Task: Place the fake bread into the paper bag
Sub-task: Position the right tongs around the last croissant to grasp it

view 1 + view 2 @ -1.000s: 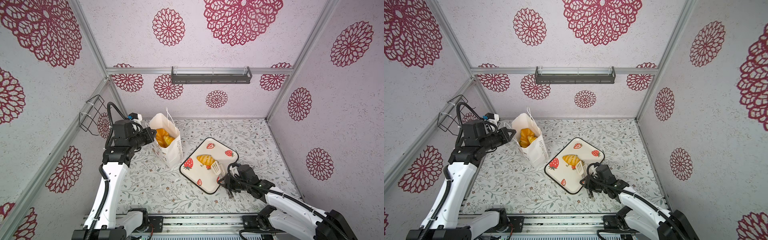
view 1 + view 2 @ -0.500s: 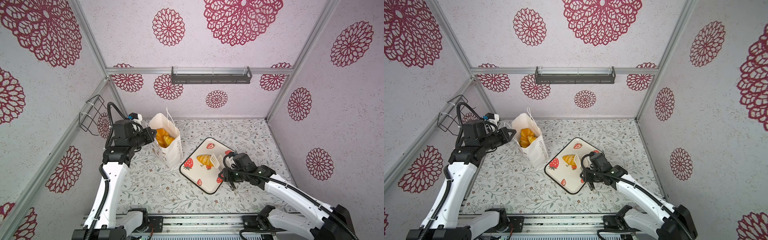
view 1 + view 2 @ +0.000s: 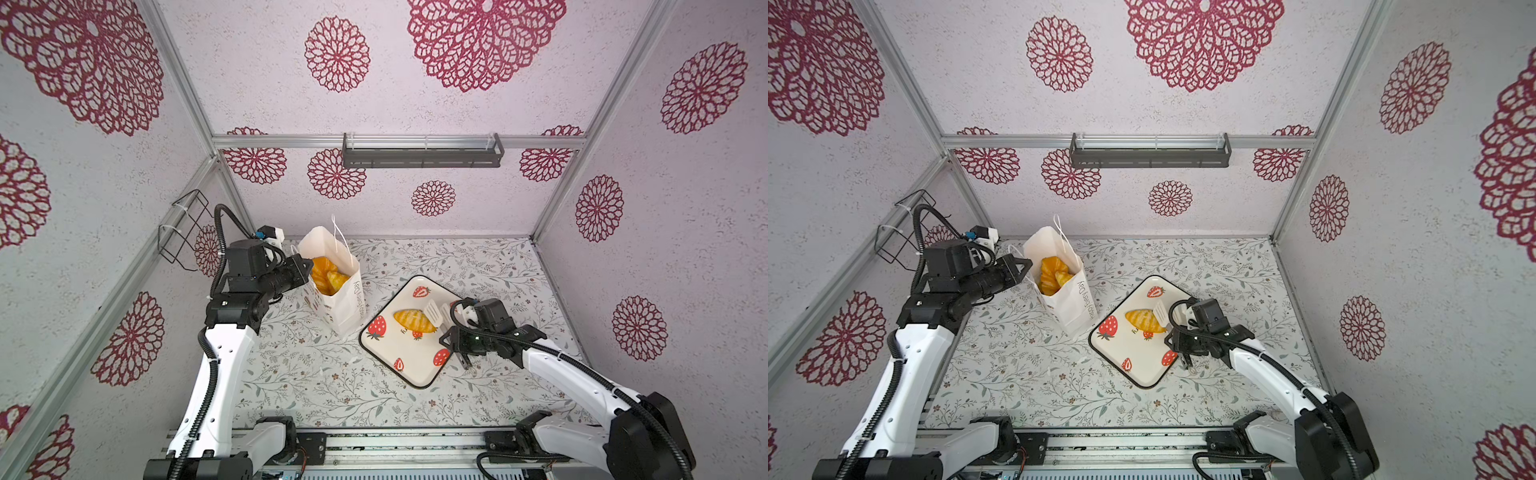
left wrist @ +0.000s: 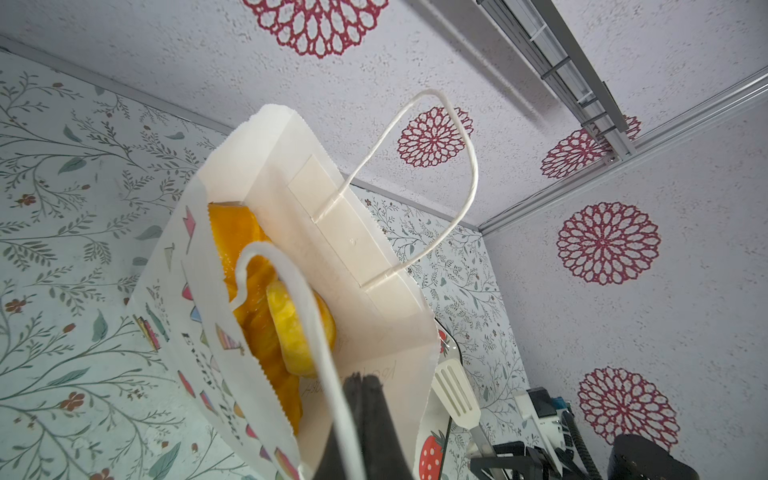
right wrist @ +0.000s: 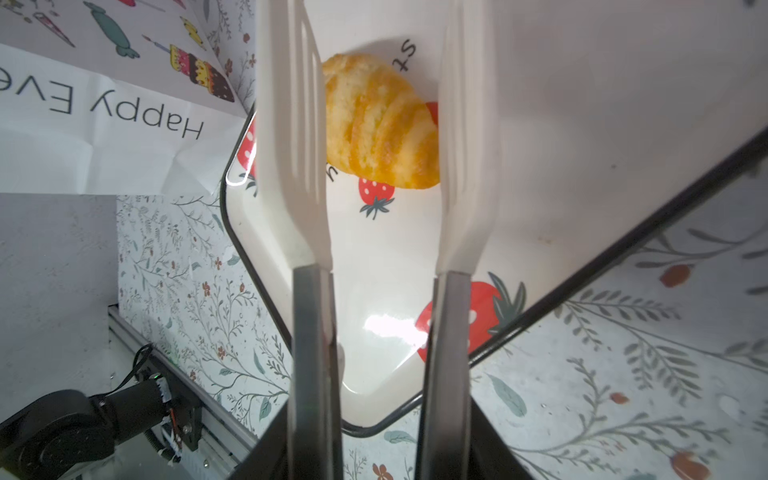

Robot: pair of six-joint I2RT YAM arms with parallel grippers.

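The white paper bag (image 3: pixel 345 307) (image 3: pixel 1075 307) stands at the back left with several pieces of golden fake bread (image 3: pixel 328 274) (image 4: pixel 286 328) inside. My left gripper (image 3: pixel 308 266) (image 4: pixel 365 384) is shut on the bag's rim, and a cord handle crosses in front of it. One striped piece of fake bread (image 3: pixel 413 321) (image 5: pixel 380 129) lies on the strawberry-print tray (image 3: pixel 399 353). My right gripper (image 3: pixel 447 342) (image 5: pixel 378 62) carries two white slotted blades. They stand open over the tray, with this pastry at their far ends: one blade overlaps its end and the other is clear of it.
A grey shelf (image 3: pixel 422 151) hangs on the back wall. A black wire basket (image 3: pixel 183 232) is fixed to the left wall. The tray's corner almost touches the bag's base. The metal rail (image 3: pixel 374 444) runs along the front edge.
My right gripper has moved from the tray's front right corner towards the pastry, bringing its blades alongside it and opening slightly. The left arm and the bag have not moved.
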